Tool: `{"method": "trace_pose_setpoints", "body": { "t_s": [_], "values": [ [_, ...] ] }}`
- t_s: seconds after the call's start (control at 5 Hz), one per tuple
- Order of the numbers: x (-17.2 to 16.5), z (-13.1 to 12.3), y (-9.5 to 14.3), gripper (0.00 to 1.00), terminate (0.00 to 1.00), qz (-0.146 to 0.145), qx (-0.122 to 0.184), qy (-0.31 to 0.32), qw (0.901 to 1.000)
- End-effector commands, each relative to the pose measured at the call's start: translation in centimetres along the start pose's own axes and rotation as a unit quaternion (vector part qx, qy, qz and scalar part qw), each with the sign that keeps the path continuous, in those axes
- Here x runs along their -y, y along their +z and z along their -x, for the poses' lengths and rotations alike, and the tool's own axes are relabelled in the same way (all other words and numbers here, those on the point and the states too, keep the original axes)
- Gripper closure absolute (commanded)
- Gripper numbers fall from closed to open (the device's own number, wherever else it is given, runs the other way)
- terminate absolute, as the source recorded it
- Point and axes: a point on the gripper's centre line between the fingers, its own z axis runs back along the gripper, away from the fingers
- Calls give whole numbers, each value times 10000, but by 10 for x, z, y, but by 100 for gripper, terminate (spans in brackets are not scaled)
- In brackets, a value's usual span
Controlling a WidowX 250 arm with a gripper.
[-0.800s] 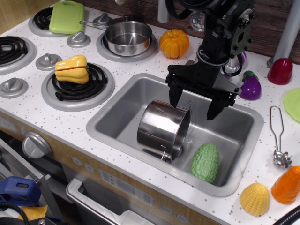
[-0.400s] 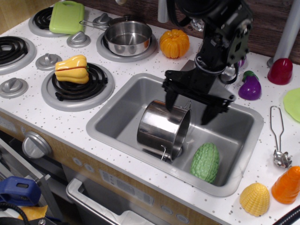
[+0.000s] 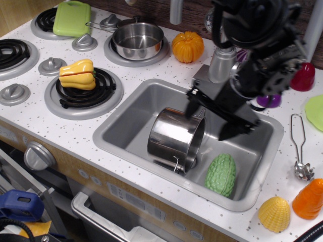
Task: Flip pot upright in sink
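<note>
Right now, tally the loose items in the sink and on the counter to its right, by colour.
Silver: 2, the pot and a wire tool
Green: 2, a bumpy vegetable and a lime piece at the edge
Purple: 1, an eggplant
Red: 1
Yellow: 1
Orange: 1
Total: 8

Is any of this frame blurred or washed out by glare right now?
In the observation.image view, the arm and tool are smeared by motion blur, so the jaw edges look soft; the pot in the sink is sharp, with bright reflections on its steel wall but nothing washed out.
</note>
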Motion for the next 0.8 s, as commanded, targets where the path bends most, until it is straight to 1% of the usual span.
{"method": "trace_pose_setpoints", "body": {
  "t_s": [0.0, 0.2, 0.6],
  "values": [
    [2, -10, 4, 0, 0, -335, 445, -93, 9984],
    [0, -9, -9, 0, 0, -426, 670, -151, 9967],
    [-10, -9, -29, 0, 0, -568, 847, -331, 9942]
  ]
}}
